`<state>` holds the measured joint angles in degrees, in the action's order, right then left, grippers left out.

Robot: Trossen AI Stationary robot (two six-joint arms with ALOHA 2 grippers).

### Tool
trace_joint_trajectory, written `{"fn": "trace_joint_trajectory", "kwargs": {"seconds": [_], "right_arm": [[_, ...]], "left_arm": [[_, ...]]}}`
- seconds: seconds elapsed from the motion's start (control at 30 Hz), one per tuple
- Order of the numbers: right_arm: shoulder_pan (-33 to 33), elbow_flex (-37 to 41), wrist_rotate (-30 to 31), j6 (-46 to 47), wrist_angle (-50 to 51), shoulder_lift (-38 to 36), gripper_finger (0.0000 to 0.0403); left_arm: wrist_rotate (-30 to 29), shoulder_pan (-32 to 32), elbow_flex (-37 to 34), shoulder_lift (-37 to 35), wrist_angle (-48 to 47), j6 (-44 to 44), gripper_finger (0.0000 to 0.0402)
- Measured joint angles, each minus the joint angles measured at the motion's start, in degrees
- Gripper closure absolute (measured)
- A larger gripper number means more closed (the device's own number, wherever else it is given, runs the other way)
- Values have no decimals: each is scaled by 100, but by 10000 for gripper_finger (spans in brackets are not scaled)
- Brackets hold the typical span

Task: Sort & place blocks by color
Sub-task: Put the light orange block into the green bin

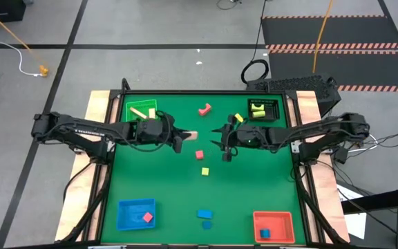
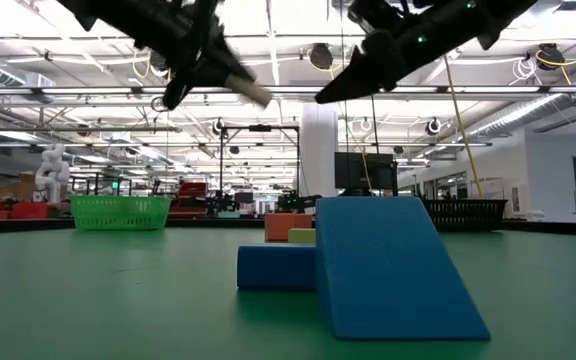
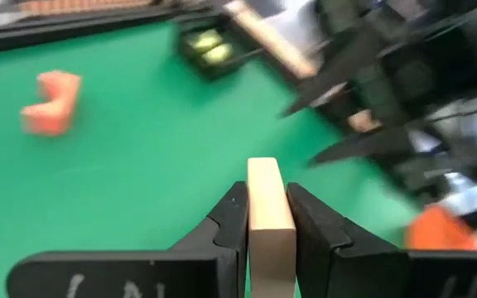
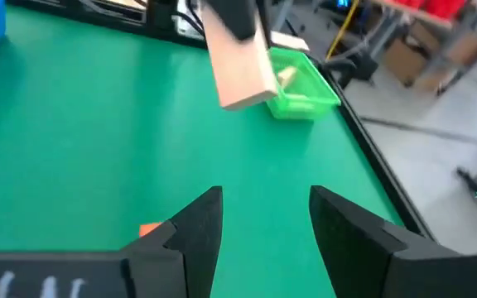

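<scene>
The left hand (image 1: 180, 140) gripped a cream bar (image 3: 268, 217) above the counter (image 1: 254, 187), the right hand (image 4: 259, 219) gaped open, the handover done, I reckoned.

You see a smooth, pale, matt wood-like block (image 3: 269, 223) pinched between the left gripper's (image 3: 267, 217) matt black fingers, above the matt green table (image 3: 139, 182).

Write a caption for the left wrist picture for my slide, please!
The left hand pinches a cream wooden bar block above the green table.
</scene>
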<state>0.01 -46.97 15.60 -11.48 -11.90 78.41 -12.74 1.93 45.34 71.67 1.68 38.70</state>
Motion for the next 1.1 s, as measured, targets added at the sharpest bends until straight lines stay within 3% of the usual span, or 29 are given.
{"fn": "trace_joint_trajectory", "kwargs": {"seconds": [0.27,0.47,0.63,0.77,1.1], "right_arm": [[-372,5,233,1054,721,-133,231],[-658,112,220,1127,557,-10,271],[-854,114,218,1046,549,25,294],[-1020,114,211,873,549,38,274],[-1473,117,-88,853,243,400,181]], "left_arm": [[-765,907,-2,-594,-2240,-57,344],[-1281,1680,-8,-680,-3906,297,344],[-1426,2161,-13,-584,-4226,220,344],[-1585,2491,-4,-480,-4172,16,342],[-1527,3008,-6,186,-4192,-202,326]]}}
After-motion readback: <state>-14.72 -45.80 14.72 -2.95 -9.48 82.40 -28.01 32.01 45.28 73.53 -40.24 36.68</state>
